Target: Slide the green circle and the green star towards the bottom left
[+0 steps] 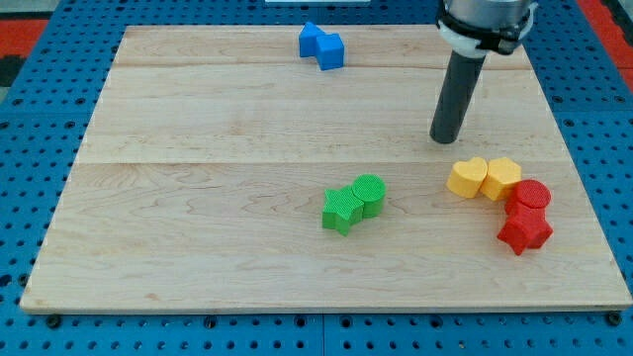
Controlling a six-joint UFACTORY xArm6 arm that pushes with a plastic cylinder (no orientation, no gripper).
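Red star (524, 231) sits nearest, irrelevant; green star (341, 210) and green circle (369, 194) touch mid-board, tip (445, 137) (bare rod, no pincer) well up-right: come behind the circle, push down-left through both.

A straight dark grey rod (454, 97) under a black-and-white collar (480, 35).

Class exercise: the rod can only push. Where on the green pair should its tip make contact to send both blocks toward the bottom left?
Contact the green circle on its upper-right side. The green star touches it at lower left, so one push drives both. My tip is up and right of them.
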